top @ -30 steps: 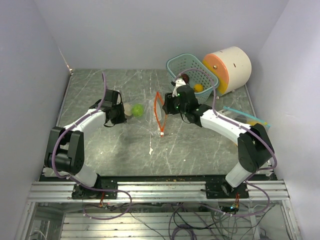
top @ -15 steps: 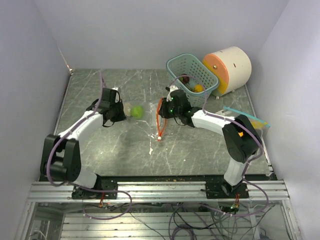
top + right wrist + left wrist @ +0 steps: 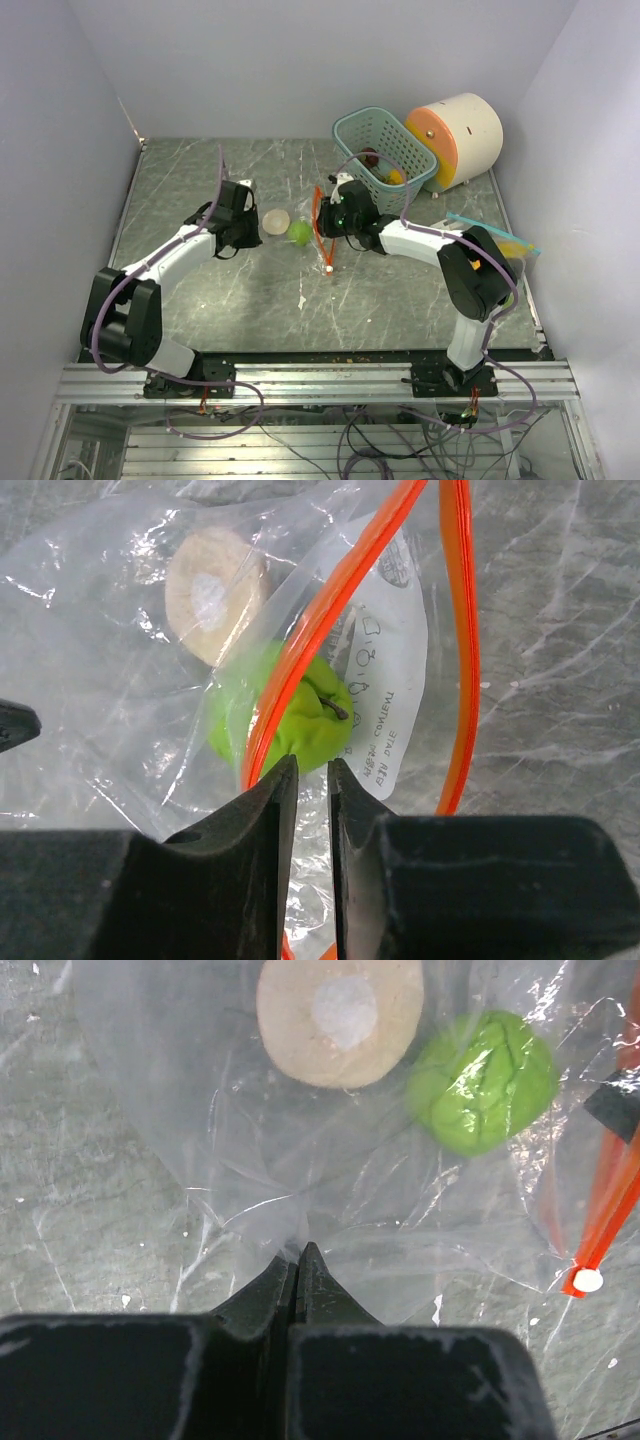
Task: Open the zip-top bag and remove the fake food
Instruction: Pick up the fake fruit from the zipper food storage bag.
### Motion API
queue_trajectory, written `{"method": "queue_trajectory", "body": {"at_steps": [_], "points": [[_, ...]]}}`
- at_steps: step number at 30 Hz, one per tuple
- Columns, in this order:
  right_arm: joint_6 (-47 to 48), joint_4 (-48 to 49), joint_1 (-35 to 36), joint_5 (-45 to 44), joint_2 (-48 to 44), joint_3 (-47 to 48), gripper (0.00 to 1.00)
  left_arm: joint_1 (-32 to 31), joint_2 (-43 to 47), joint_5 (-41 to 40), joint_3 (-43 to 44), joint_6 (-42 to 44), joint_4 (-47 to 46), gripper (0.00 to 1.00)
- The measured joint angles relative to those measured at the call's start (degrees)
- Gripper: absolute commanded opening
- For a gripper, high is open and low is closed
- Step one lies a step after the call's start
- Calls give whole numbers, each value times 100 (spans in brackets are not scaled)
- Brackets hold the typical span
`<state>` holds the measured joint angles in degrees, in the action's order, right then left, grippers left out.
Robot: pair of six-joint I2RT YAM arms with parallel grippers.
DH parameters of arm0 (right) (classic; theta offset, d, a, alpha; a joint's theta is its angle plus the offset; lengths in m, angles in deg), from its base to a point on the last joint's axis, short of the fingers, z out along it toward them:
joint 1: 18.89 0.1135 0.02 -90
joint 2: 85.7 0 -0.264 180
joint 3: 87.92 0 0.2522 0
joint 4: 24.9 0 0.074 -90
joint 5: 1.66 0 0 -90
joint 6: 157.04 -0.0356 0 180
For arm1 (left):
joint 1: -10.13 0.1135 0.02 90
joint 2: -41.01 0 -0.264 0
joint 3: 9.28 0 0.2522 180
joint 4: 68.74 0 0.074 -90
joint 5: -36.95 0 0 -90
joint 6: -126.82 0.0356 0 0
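Note:
The clear zip-top bag (image 3: 286,224) is held up at its closed end between the arms, its orange zip mouth (image 3: 318,225) gaping toward the right. Two pieces of fake food sit inside: a green fruit (image 3: 298,232) (image 3: 483,1082) (image 3: 300,725) near the mouth and a whitish round slice (image 3: 276,220) (image 3: 338,1020) (image 3: 215,590) behind it. My left gripper (image 3: 252,228) (image 3: 298,1252) is shut on the bag's closed end, pinching the film. At the mouth, my right gripper (image 3: 328,222) (image 3: 312,765) is open by a narrow gap, tips just short of the green fruit, nothing held.
A teal basket (image 3: 345,130) at the back right holds an orange piece (image 3: 397,176) and a dark one (image 3: 370,157). A big cream cylinder (image 3: 465,135) with an orange face lies beside it. Another clear bag with a teal strip (image 3: 490,230) lies by the right wall.
My right gripper came down at the bag mouth and narrowed. The left gripper shifted right with the bag's end, and both food pieces slid toward the mouth.

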<state>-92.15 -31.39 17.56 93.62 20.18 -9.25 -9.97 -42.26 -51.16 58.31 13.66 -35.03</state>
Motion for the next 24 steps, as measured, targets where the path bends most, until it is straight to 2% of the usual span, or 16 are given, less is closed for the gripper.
{"method": "queue_trajectory", "body": {"at_steps": [2,7,14,24], "points": [[-2,52,0,44,4,-15,23,2,-48,-26,0,0,42,7],[-48,195,-2,181,79,-103,42,2,-59,-33,0,-4,50,7],[-17,275,0,455,378,-107,47,2,-162,-31,0,-15,52,7],[85,551,0,828,450,-90,74,2,-188,-24,0,-22,52,7]]}}
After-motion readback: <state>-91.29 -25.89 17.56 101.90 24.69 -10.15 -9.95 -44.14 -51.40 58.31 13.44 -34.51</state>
